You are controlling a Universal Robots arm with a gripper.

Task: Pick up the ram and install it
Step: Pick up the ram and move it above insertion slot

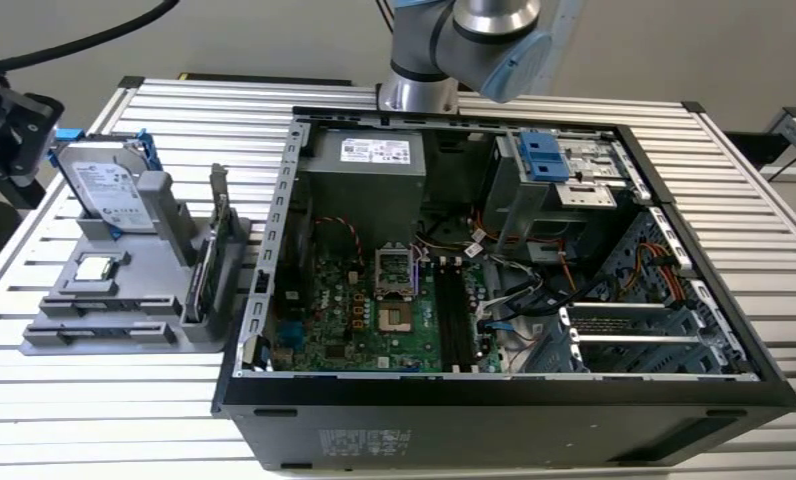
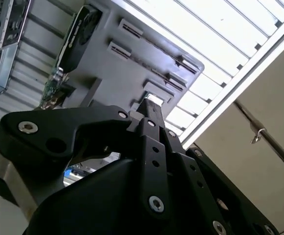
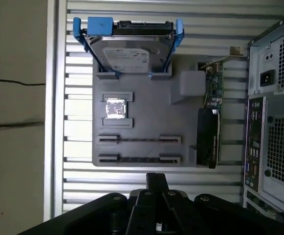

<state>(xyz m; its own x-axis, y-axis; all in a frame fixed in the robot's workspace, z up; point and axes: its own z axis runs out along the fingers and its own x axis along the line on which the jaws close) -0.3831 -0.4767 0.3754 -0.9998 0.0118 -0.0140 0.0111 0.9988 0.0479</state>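
Grey tray (image 1: 51, 335), exterior view: we see it on the slatted tabletop (image 1: 105, 420), just beside the open computer case (image 1: 505, 415), on the exterior view's left. A hard drive (image 1: 105, 185) stands propped at its far end.
Arm's gripper end, exterior view: we find it at the far left edge, beside the hard drive.
Memory slots (image 1: 454, 320), exterior view: a long black pair on the motherboard inside the case.
Fingers (image 2: 149, 108), second wrist view: clenched, with the tips meeting, aimed toward the tray.
Ram (image 2: 145, 64), second wrist view: a thin dark stick on edge in the slotted row of the tray closer to the fingers, not touching them.
Fingers (image 3: 157, 177), first wrist view: we again see them pressed together, over the slats just off the tray's edge.
Ram (image 3: 139, 159), first wrist view: it sits in the tray row nearest the fingers, clear of them. A second dark strip (image 3: 139, 139) fills the next row, between the ram and a processor chip (image 3: 116, 108).
Graphics card (image 3: 208, 139), first wrist view: on edge along the tray's side, toward the case.
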